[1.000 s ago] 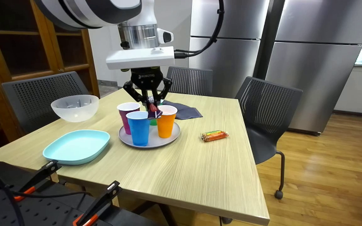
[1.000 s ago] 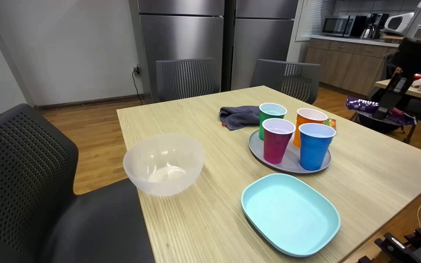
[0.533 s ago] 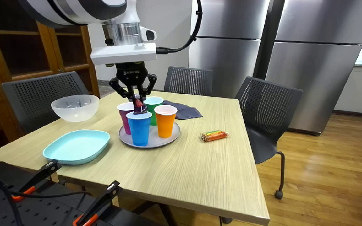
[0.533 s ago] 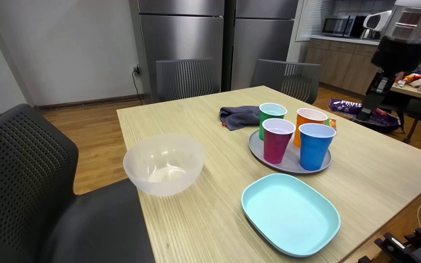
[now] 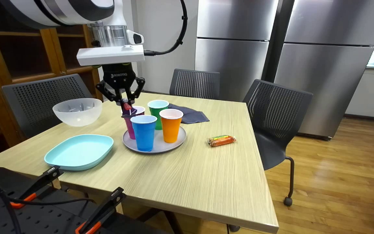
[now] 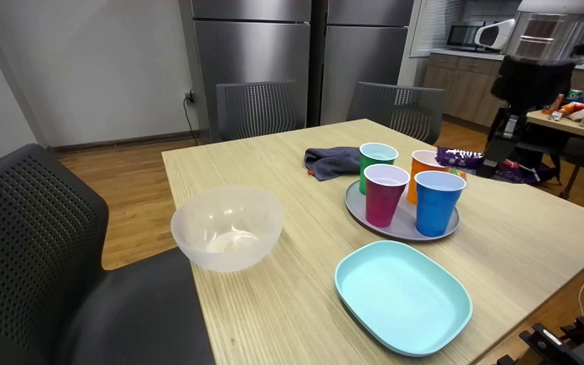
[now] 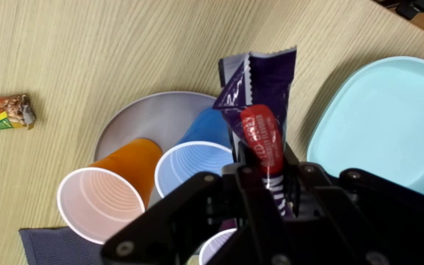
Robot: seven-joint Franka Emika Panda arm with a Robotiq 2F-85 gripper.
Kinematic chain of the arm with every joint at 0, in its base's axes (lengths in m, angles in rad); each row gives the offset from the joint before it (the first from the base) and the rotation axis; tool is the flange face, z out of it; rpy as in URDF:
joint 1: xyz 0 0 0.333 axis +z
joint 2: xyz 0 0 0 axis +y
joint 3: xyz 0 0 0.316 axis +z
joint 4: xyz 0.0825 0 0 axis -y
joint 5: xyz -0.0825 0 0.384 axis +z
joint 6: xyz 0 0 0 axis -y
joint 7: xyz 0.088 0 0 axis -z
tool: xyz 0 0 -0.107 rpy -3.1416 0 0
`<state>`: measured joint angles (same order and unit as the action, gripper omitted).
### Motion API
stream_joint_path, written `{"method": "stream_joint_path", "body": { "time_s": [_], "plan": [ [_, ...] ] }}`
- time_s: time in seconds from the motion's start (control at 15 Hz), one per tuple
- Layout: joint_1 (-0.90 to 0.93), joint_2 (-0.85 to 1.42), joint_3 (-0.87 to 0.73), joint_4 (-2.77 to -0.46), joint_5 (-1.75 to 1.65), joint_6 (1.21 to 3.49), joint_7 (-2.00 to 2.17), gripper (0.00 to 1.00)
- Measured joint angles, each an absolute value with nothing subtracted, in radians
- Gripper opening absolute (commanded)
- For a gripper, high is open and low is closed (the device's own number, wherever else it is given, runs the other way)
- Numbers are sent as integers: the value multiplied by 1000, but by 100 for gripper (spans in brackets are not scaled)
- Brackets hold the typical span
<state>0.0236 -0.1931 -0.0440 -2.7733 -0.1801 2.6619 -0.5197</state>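
Along the back stand two steel refrigerators (image 5: 232, 71). Nearer is a pale wood table (image 5: 213, 175) with dark, perforated-back chairs (image 5: 279, 113) around it. From the upper corner of an exterior view the robot arm (image 5: 110, 55) reaches over the table, its wrist upright and the gripper (image 7: 266, 160) pointing down. On the tabletop sit an aqua tray (image 5: 79, 152), a frosted bowl (image 5: 78, 117) and a round gray plate (image 5: 161, 148); a dark cloth (image 5: 192, 114) lies near the plate. Four upright cups crowd the plate: an orange cup (image 5: 171, 126), a green cup (image 5: 157, 112), a blue cup (image 5: 144, 135) and a purple cup (image 5: 130, 126), which in an exterior view is partly hidden behind the blue one and the gripper's load. The fingers (image 7: 252, 198) are narrowed against both sides of a purple-wrapped bar (image 7: 263, 125), above the tabletop; in the wrist view it crosses the plate's edge between the blue cup and the tray. An orange-wrapped bar (image 5: 221, 140) lies apart on the table. Lettering reads ROBOTIQ on the gripper's body, BERRY and FLAVORED on the purple wrapper's red patch, with larger white letters partly covered by the fingers, and what looks like CRUNCHY on the orange one.
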Motion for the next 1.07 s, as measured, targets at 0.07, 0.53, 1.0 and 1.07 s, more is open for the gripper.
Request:
{"method": "stream_joint_path", "body": {
  "time_s": [0.07, 0.53, 1.0, 1.07],
  "plan": [
    [33, -192, -38, -2773, -180, 2657, -514, 5],
    [108, -156, 22, -2776, -175, 2646, -436, 5],
    [201, -63, 96, -2776, -60, 2650, -424, 5],
    [211, -49, 108, -2776, -45, 2654, -423, 5]
  ]
}}
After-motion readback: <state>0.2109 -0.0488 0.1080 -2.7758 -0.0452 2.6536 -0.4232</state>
